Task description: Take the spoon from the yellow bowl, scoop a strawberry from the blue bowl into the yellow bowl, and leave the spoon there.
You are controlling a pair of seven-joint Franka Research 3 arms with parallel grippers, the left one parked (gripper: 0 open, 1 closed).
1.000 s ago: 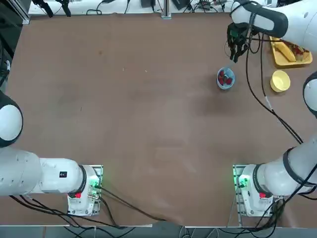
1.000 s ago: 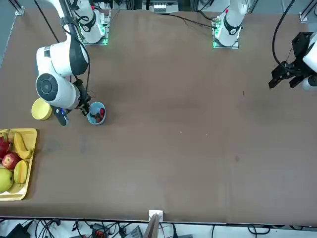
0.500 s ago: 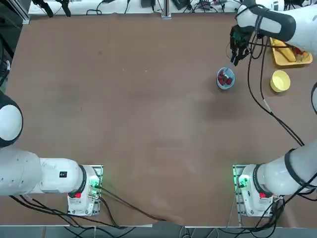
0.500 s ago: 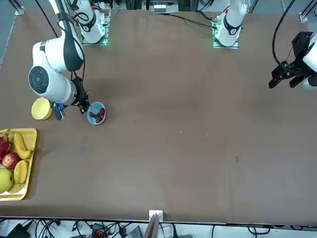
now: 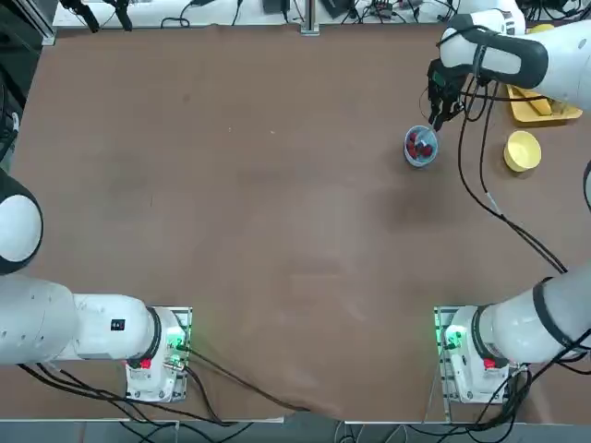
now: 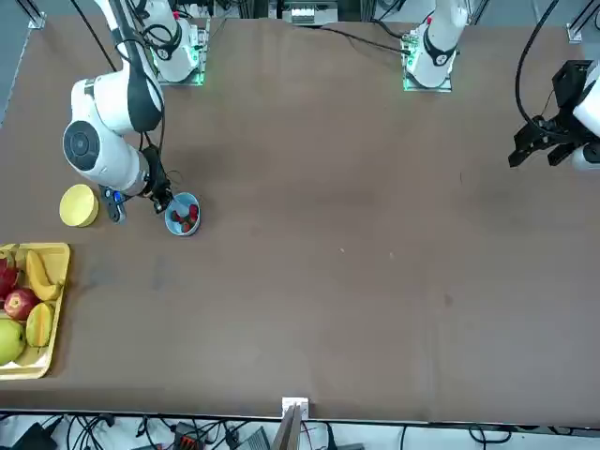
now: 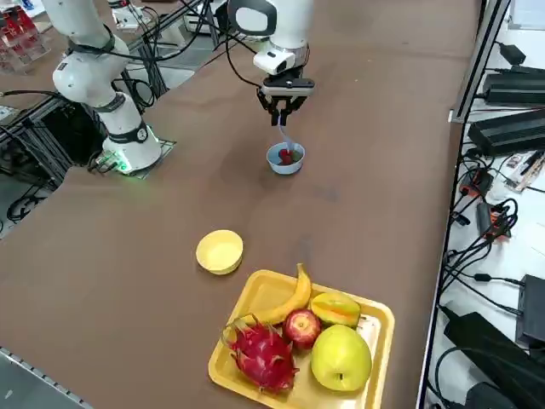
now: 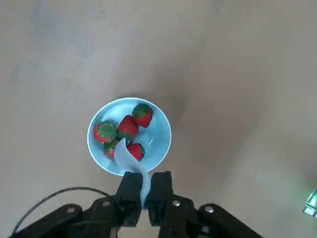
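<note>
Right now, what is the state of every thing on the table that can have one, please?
right gripper: shut on the spoon, above the blue bowl.
small light-blue plastic spoon: held by its handle, scoop end down among the strawberries.
small round light-blue bowl: upright, holding five strawberries.
small round yellow bowl: upright, empty.
rectangular yellow fruit tray: full of fruit.

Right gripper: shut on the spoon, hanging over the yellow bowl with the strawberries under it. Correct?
Not quite. The right gripper is shut on the spoon, but it hangs over the blue bowl, which holds the strawberries. The right wrist view shows this. In the right side view the yellow bowl sits apart, with nothing in it.
</note>
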